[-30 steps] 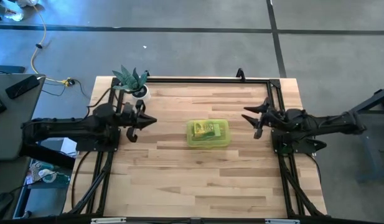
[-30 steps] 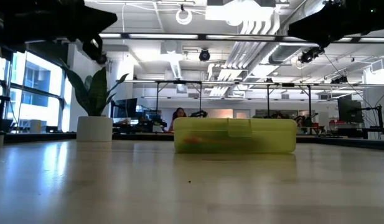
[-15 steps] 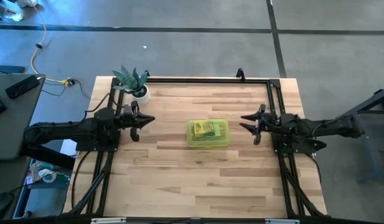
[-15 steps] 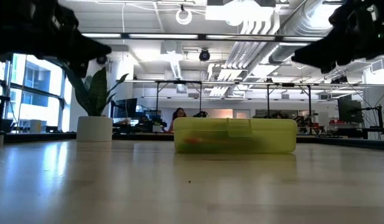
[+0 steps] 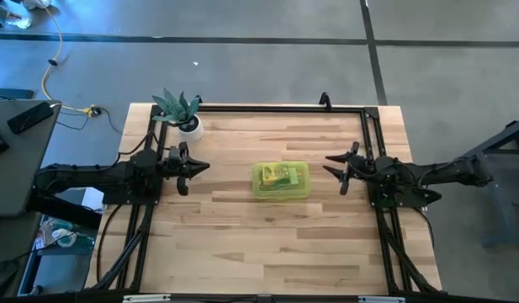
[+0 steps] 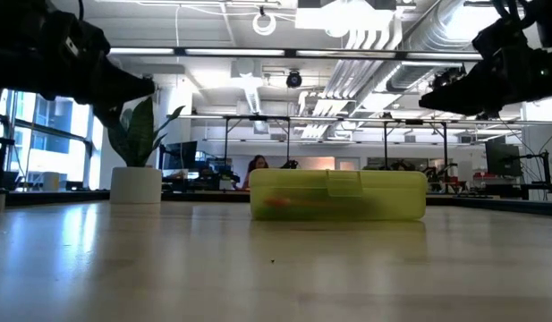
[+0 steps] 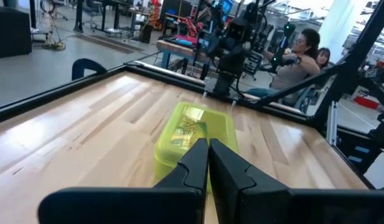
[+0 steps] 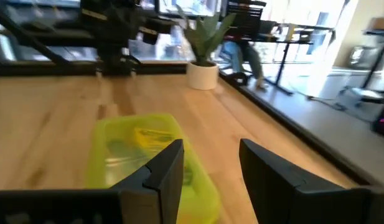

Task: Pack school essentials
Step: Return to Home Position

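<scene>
Change: since a second ago we see both arms sink lower on either side of the case (image 5: pixel 281 180); the case has not shifted.
Left gripper (image 5: pixel 200 167): left of the case, apart from it; we see its fingers pressed together, gripping nothing.
Right gripper (image 5: pixel 330 164): right of the case, apart; fingers spread, empty.
School essentials (image 5: pixel 278 176): inside the closed case, showing through its lid.

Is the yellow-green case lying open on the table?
No: in the low view the yellow-green case has its lid down on its base, the latch tab hanging over the seam.
</scene>
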Controlling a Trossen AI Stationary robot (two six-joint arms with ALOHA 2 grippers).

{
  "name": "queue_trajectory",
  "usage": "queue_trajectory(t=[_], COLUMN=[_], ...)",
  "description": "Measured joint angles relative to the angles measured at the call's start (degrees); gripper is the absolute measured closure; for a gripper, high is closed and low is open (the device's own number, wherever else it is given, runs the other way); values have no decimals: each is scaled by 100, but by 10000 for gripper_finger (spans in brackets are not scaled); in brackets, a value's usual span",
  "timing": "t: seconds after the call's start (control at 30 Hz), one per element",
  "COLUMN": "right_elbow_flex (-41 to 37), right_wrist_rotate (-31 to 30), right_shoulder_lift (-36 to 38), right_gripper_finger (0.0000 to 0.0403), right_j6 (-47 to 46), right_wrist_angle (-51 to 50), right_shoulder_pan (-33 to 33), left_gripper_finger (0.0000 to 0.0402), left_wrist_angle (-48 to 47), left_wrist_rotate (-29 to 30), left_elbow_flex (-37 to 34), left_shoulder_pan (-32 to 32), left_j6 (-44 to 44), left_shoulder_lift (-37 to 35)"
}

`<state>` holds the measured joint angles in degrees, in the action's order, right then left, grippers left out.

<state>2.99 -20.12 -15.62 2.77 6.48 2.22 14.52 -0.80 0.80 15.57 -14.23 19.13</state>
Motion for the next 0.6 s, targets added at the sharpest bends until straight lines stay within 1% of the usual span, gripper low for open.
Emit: queue_trajectory(t=[0.13,0.3,0.37,0.43,0.5,0.6], right_elbow_flex=[395,851,889,873,753,538], right_wrist_rotate=[-443,-511,-511,-507,-477,-432], right_shoulder_lift=[62,375,565,788,1012,1320], right_gripper_finger=[254,254,254,254,254,254], right_j6=[220,194,145,27,-142,-308], right_wrist_angle=[-577,-1491,-1725,-1870,-1868,-1891], right_shoulder_pan=[0,0,0,0,1,2], left_gripper_finger=[397,397,397,397,397,397], left_wrist_angle=[-110,-180,-343,-695,-984,-1124], left_wrist_rotate=[-4,12,-2,-2,14,18], left_elbow_flex=[0,33,144,282,317,317], left_shoulder_pan=[2,14,51,80,104,105], left_j6=[-12,223,282,287,287,253], left_shoulder_lift=[-196,-605,-806,-999,-1164,-1346])
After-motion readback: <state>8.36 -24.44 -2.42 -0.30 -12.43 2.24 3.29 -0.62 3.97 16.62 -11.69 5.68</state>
